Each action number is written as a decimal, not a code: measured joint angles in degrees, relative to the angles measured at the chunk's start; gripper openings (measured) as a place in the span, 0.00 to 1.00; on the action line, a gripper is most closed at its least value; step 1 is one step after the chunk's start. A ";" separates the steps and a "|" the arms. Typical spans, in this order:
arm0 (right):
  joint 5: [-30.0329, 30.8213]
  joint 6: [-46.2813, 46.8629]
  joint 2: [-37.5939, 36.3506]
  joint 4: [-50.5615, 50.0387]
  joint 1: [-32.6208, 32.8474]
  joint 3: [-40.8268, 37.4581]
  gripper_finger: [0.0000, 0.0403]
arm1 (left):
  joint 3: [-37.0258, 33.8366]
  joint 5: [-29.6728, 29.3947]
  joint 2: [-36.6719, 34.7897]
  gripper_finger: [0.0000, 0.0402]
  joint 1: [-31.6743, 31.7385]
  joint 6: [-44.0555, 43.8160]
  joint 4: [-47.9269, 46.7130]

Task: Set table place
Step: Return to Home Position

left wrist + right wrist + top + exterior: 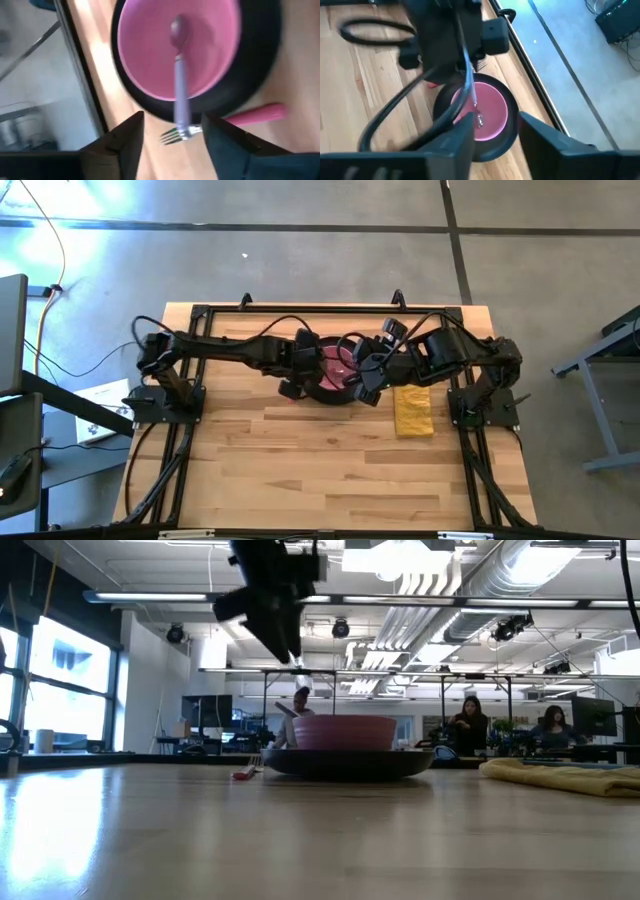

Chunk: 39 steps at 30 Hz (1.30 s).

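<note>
The light-wood plank table [330, 470] with its black rail frame carries a dark round plate [257, 55]. On the plate sits a smaller pink bowl [150, 55], with a purple-handled metal spoon [179, 85] inside. A pink-handled fork [255, 114] lies just beside the plate, and a folded yellow napkin [413, 410] lies near its other side. The left gripper [173, 120] and the right gripper [495, 125] hover above the plate, both with fingers apart.

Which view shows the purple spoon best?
Left wrist view: the purple spoon shows whole, head in the pink bowl, handle over its rim. Right wrist view gives a glimpse; low view shows just its handle, and high view hides it.
</note>
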 joint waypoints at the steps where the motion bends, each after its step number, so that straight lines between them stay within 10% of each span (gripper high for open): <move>1: 0.01 -0.48 -0.07 0.02 0.00 0.00 0.31 | 0.00 0.98 -0.89 0.43 -0.40 -0.74 -0.46; 5: -1.04 -1.98 -1.79 0.03 0.04 -0.02 0.06 | 0.00 1.66 -6.08 0.26 -1.94 -3.25 -3.75; 10: 1.20 -0.91 -6.00 0.02 1.73 -0.02 0.01 | 0.00 0.60 -13.83 0.03 -4.73 -6.23 -7.92; 20: 11.88 2.49 -15.81 0.12 10.68 -1.81 0.00 | -0.08 -10.87 -26.77 0.02 -13.89 -20.12 -19.50; 26: 18.00 18.98 -25.56 2.84 14.12 -25.92 0.00 | -5.03 -16.40 -32.77 0.01 -20.44 -29.12 -20.49; 39: -16.32 1.18 -45.01 98.20 0.29 -90.80 0.00 | -23.03 -15.78 -39.83 0.00 -28.15 -39.52 -8.60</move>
